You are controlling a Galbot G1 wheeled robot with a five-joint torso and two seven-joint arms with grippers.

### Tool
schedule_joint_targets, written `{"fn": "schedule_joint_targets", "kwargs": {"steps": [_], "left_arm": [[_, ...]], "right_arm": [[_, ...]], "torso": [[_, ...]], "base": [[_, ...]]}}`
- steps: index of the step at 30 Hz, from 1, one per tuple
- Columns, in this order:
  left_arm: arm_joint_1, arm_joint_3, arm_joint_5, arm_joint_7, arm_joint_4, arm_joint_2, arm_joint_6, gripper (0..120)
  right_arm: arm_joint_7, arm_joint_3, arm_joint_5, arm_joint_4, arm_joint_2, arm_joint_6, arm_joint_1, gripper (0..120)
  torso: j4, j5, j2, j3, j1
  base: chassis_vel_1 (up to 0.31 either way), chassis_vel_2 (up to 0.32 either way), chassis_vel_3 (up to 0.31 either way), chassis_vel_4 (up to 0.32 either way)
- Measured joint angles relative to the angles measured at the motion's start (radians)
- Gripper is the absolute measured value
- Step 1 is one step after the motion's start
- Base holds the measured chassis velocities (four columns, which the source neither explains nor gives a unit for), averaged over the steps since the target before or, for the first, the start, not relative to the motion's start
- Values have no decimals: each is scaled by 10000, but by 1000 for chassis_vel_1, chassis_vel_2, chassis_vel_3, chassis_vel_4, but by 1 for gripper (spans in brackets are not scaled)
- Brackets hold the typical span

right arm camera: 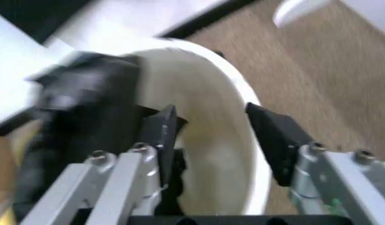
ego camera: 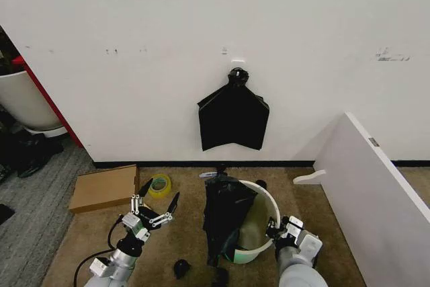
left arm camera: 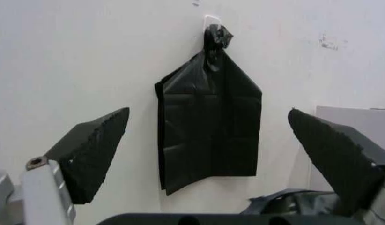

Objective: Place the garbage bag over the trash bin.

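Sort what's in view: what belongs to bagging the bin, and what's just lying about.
Job: garbage bag draped over one side of the trash bin; right gripper open at its rim; left gripper open beside it.

Lying about: tape roll, cardboard, black bundle on the wall.

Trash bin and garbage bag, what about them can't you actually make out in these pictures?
- Trash bin: in the head view the garbage bag draped over its left rim hides that side; the picture's lower edge and the right hand crowd its base.
- Right wrist view: the bag is motion-blurred, so how far it reaches inside the bin is unclear.
- Left wrist view: past the open left hand, the frame's bottom edge cuts the bag to a scrap.
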Motion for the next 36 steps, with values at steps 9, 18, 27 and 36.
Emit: {"fn": "schedule_joint_targets", "kwargs": {"steps": [9, 18, 27, 36], "left_arm": [[-11, 71, 188, -48, 62, -124, 100, 100], [218, 58, 612, -641, -221, -144, 217, 100], [437, 78, 866, -848, -430, -243, 275, 100], [368, 357, 808, -1183, -699, 389, 1198, 100]], "right_arm": [[-540, 303, 1989, 966, -106, -1196, 867, 74], [-644, 6, 2065, -1411, 226, -2645, 2481, 100], [-931, 160, 2077, -1467, 10, -2444, 2300, 74], [-1915, 206, 1805, -1412, -315, -2409, 2011, 40]], "torso": [[0, 3, 0, 1, 0], [2, 4, -1, 2, 1], [0, 2, 0, 1, 1], [0, 3, 0, 1, 1]], "base": [[0, 0, 0, 0], [0, 0, 0, 0], [0, 0, 0, 0], [0, 0, 0, 0]]}}
